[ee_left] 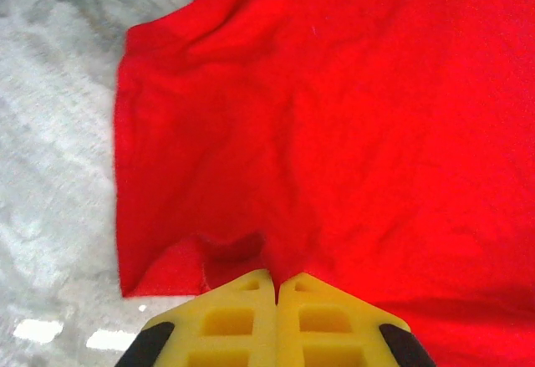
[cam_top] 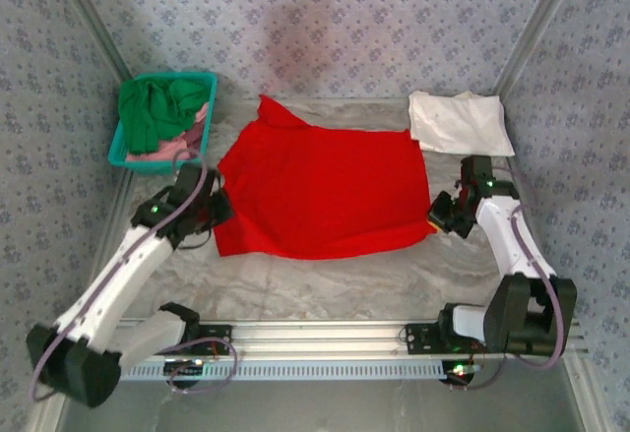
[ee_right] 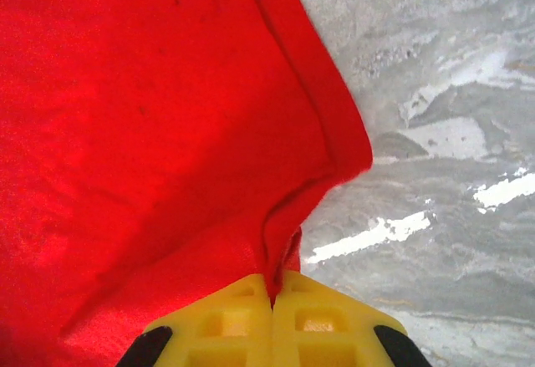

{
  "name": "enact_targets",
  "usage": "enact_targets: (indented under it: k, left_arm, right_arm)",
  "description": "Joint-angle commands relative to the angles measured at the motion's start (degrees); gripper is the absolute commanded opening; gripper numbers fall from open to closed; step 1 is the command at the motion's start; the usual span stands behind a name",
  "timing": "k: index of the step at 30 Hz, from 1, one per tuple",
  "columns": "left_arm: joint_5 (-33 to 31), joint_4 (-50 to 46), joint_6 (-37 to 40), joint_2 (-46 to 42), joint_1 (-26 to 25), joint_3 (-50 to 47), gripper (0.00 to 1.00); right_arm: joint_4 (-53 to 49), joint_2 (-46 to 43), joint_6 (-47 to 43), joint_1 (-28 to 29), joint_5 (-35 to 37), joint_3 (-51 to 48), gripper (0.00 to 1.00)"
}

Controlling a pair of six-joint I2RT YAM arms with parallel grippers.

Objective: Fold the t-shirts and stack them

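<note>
Your red t-shirt (cam_top: 320,191) lies spread, mostly flat, in the middle of the grey marbled table (cam_top: 325,284), with one corner poking up toward the far wall. Your left gripper (cam_top: 220,208) sits at the shirt's left edge. In the left wrist view its yellow fingers (ee_left: 226,321) are pressed together with a pinch of red cloth caught between the tips, so the fabric puckers just in front of them. Your right gripper (cam_top: 434,217) is at the shirt's near right corner. In the right wrist view its fingers (ee_right: 322,321) are likewise clamped on a fold of the hemmed edge, with bare table to the right of it. The white t-shirt (cam_top: 460,122) rests folded at the far right of the table, apart from the red one. At the far left, the teal basket (cam_top: 115,147) holds a crumpled green t-shirt (cam_top: 153,107) on top of a pink one (cam_top: 192,137).
</note>
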Motion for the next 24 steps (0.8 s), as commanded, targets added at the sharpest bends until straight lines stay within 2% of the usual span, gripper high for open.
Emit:
enact_targets:
  k: [1, 5, 13, 18, 24]
  left_arm:
    - [4.15, 1.50, 10.62, 6.26, 1.37, 8.68, 0.00]
    - [4.42, -1.41, 17.51, 15.10, 2.97, 16.67, 0.00]
    - [4.23, -1.59, 26.28, 25.47, 5.58, 26.38, 0.00]
    - [3.25, -3.09, 29.53, 30.67, 6.53, 30.90, 0.00]
    - [3.07, -2.18, 30.72, 32.96, 7.07, 31.27, 0.00]
  right_arm:
    - [0.54, 4.82, -3.46, 0.70, 2.14, 3.95, 0.00]
    - [0.63, 10.24, -5.84, 1.21, 1.12, 7.34, 0.00]
    - [0.27, 17.13, -7.53, 1.64, 2.49, 12.58, 0.03]
    - [-0.58, 20.13, -8.17, 1.56, 2.00, 14.27, 0.04]
    - [0.20, 22.96, -8.15, 1.39, 1.06, 16.85, 0.10]
